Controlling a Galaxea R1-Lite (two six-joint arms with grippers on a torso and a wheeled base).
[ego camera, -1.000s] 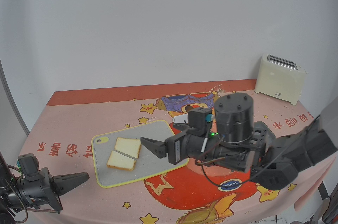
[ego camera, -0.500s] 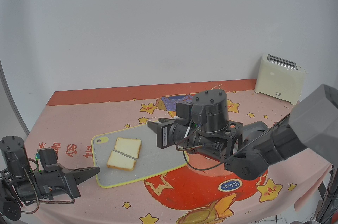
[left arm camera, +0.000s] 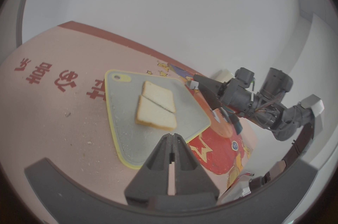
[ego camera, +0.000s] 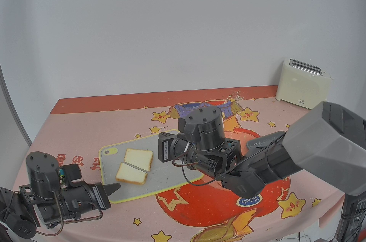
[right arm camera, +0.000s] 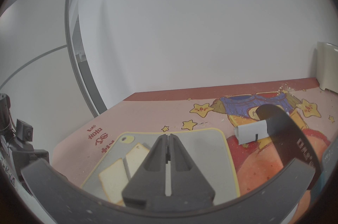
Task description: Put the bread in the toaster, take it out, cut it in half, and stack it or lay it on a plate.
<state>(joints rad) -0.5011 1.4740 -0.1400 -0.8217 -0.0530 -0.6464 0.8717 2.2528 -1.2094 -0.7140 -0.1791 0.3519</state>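
Two halves of a bread slice (ego camera: 134, 166) lie side by side on a grey cutting board (ego camera: 167, 174) with a yellow rim. My left gripper (ego camera: 114, 188) is shut and empty, hovering at the board's front left corner, close to the bread (left arm camera: 156, 106). Over the board's right edge my right gripper (ego camera: 161, 138) is also shut and empty, pointing left toward the bread (right arm camera: 121, 170). A knife (right arm camera: 281, 133) with a dark blade and blue handle lies on the tablecloth to the right of the board (right arm camera: 200, 150). The cream toaster (ego camera: 303, 84) stands at the table's far right corner.
The table wears a pink cartoon cloth (ego camera: 76, 132) with crumbs scattered over it. A white wall stands close behind the table. The right forearm (ego camera: 274, 162) stretches across the table's right half.
The left arm has come up and moved right to the board's front corner. The right gripper has swung left and toward the back, from beside the bread to over the board's right edge.
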